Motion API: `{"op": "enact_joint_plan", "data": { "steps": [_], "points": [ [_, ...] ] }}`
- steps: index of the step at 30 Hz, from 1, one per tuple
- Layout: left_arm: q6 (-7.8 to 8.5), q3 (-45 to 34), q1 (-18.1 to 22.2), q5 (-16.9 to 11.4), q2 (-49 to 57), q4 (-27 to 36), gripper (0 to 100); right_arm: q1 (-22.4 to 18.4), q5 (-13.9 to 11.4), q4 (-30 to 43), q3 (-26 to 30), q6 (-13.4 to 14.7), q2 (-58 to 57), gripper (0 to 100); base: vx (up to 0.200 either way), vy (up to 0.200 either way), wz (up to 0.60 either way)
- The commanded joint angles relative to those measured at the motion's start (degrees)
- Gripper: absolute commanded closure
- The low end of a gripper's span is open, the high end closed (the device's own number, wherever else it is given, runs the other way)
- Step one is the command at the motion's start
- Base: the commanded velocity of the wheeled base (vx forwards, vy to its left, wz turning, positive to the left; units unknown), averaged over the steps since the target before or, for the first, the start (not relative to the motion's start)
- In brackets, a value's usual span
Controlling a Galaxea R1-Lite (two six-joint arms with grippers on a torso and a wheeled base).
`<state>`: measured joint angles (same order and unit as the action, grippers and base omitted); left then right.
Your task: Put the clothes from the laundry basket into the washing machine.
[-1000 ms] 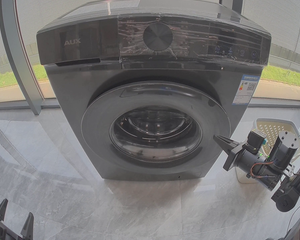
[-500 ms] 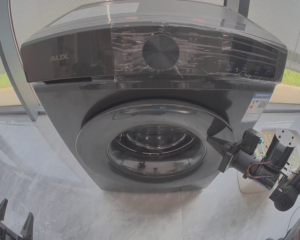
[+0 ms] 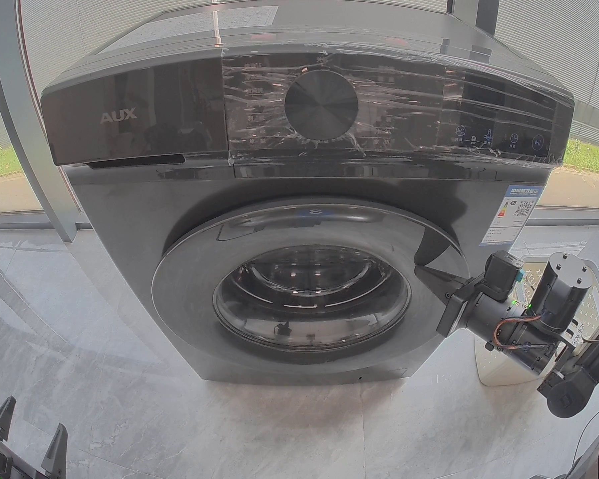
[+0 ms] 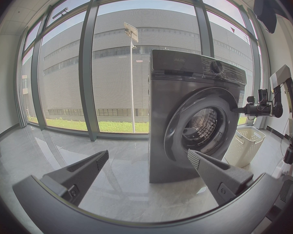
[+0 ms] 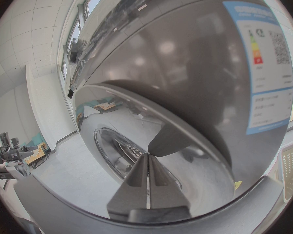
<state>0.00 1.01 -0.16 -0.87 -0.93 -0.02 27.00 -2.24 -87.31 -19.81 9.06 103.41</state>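
As seen from right wrist, holds right gripper (image 5: 148,154) closed, empty, at right edge of washing machine door (image 3: 193,281); spreads left gripper (image 4: 147,152) wide, empty.

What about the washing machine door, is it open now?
No, the washing machine door lies flat and closed against the front panel, and the shut right claw points at its rim.

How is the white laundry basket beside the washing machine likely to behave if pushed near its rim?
The laundry basket looks like thin perforated plastic, so probably light and a bit flexible. It is tall, narrowing toward its base, so a high push may tip it. On the glossy floor it would likely slide easily.
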Motion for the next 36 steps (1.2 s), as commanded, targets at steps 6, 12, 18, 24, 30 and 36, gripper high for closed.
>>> {"op": "enact_joint_plan", "data": {
  "steps": [6,12,18,24,30,36],
  "points": [
    [-0.09,-0.9,0.0,0.0,0.9,-0.1,0,1.6,-3.7,-0.6,11.8,-2.1,-10.5,100,0.000,0.000,0.00],
    [-0.09,-0.9,0.0,0.0,0.9,-0.1,0,1.7,-4.1,-0.5,17.6,-2.1,-19.7,100,0.000,0.000,0.00],
    [-0.09,-0.9,0.0,-0.1,0.9,-0.1,0,1.7,-4.0,2.8,19.8,-2.2,-27.7,0,0.000,0.000,0.00],
    [-0.09,-0.9,0.0,0.0,0.9,-0.1,0,1.6,-3.6,16.6,19.8,-5.5,-38.8,0,0.000,0.000,0.00],
    [-0.09,-1.0,0.0,0.0,0.9,-0.1,0,-0.7,-3.5,29.0,19.8,-5.6,-52.4,0,0.000,0.000,0.00],
    [0.00,-0.9,0.0,0.0,0.9,-0.1,0,-7.9,-4.2,34.9,19.8,-7.1,-62.2,0,0.000,0.000,0.00]
  ]
}}
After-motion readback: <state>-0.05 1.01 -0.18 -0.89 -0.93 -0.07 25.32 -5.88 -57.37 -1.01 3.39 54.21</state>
